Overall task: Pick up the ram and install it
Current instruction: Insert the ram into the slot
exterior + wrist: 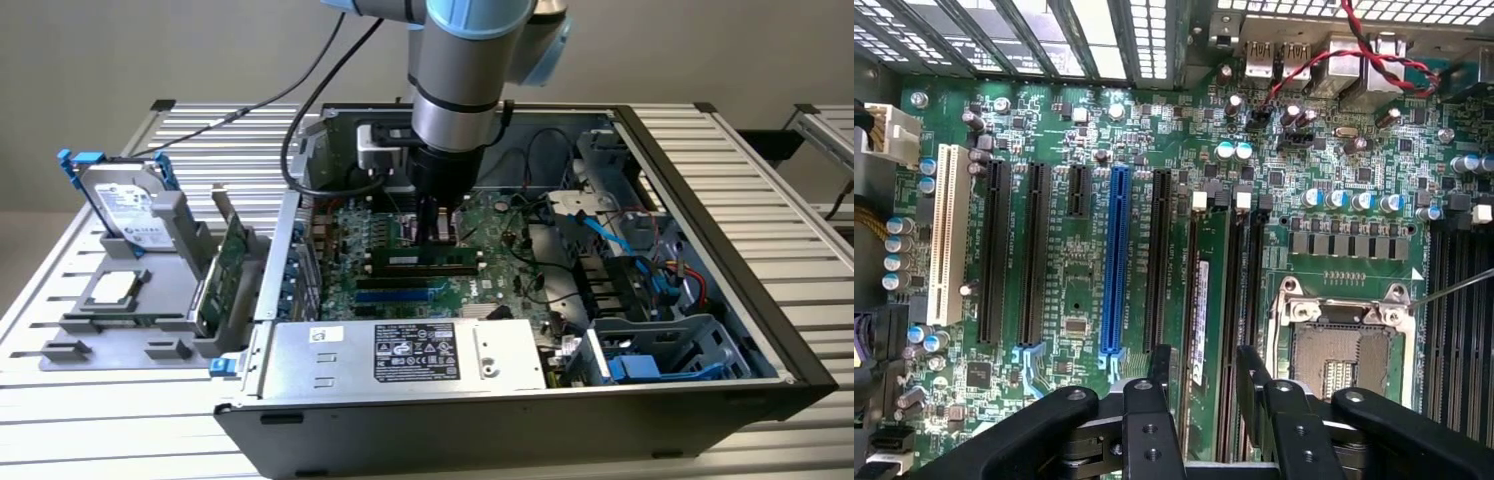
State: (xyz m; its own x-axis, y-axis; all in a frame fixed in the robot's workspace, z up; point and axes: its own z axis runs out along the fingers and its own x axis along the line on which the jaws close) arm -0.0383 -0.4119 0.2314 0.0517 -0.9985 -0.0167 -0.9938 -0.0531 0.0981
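On the exterior view's left a hard drive [127, 205] and a larger card [230, 265] are kept in a grey holder [80, 325]. Further right, inside the case [747, 300], the ram [424, 262] is stood on edge in a slot of the motherboard [1074, 290], straddled by the gripper [438, 235], whose fingers [1154, 385] are spread part way and hold nothing. The stick is judged light, stiff and fragile, best pinched across its flat faces near the middle.
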